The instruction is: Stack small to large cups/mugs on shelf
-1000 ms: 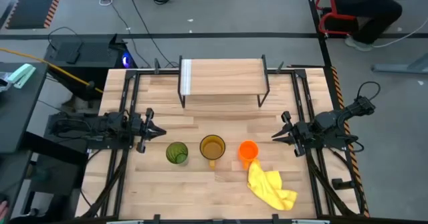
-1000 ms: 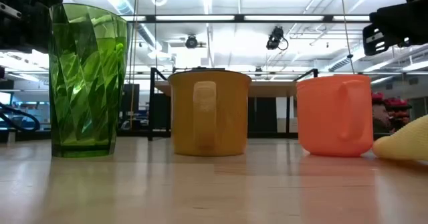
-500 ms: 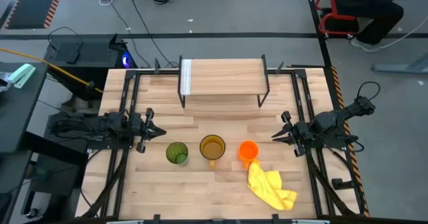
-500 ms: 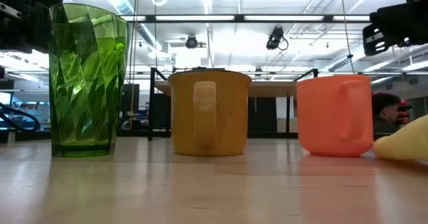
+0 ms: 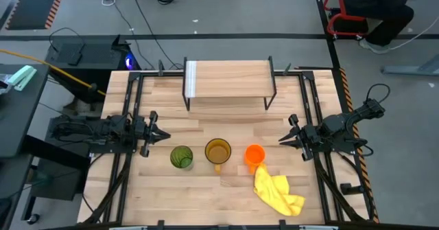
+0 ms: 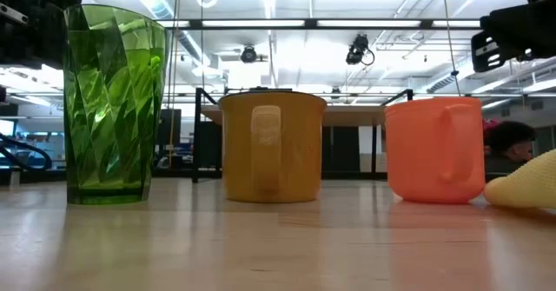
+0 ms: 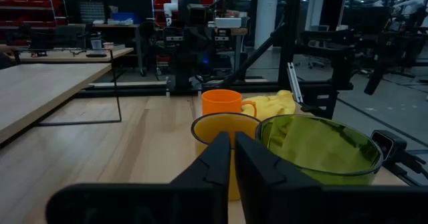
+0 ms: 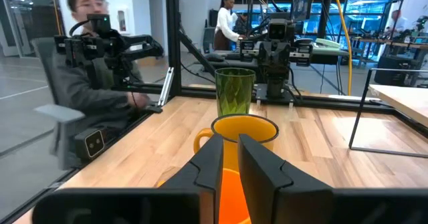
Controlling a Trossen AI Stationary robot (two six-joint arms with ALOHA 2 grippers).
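Haven't grabbed anything yet: green tumbler (image 5: 181,156), yellow mug (image 5: 218,151) and orange cup (image 5: 254,154) line up just before the shelf (image 5: 228,79), left gripper (image 5: 162,136) and right gripper (image 5: 285,139) flanking them, fingers nearly together.

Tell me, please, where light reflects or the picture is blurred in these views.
Low view: ceiling lights shine through the green tumbler, and the wooden tabletop near the camera is soft. Right wrist view: the person behind the table is blurred.
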